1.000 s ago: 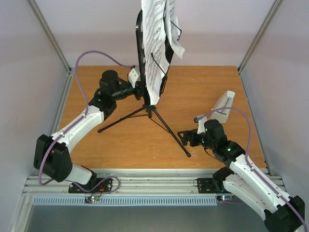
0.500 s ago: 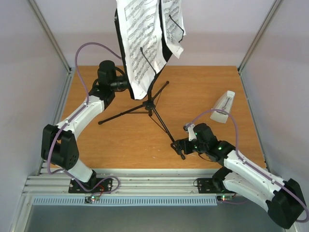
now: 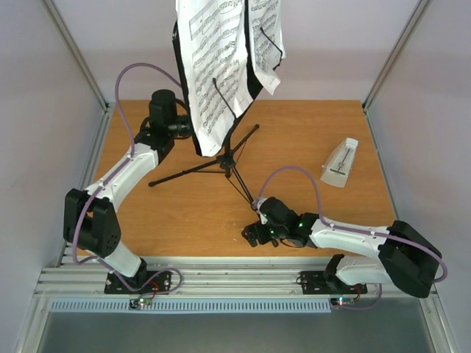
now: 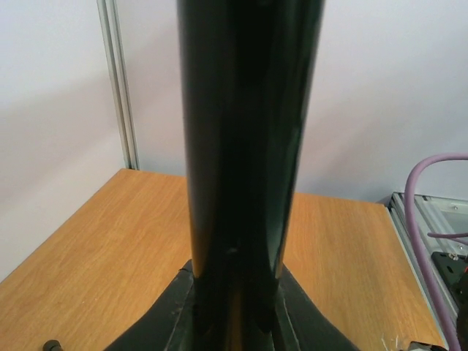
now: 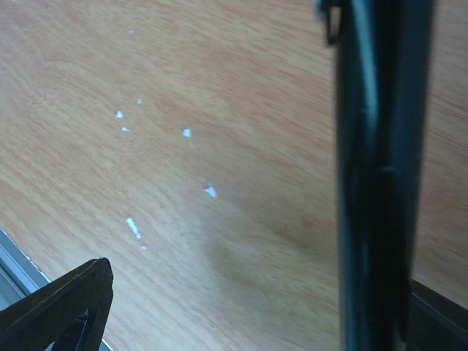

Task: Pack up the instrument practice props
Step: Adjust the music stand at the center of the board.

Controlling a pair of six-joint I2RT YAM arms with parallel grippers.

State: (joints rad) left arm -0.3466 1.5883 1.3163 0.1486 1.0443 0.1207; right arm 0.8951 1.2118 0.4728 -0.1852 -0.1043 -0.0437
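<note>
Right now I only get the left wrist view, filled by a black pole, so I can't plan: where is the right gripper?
Observer: The right gripper sits low, open around the music stand's near leg.
Operator: Any pages on its desk?
Observer: Yes, white sheet-music pages hang on it.
Operator: And the metronome?
Observer: The metronome stands on the table, far right, apart from both arms.
</note>
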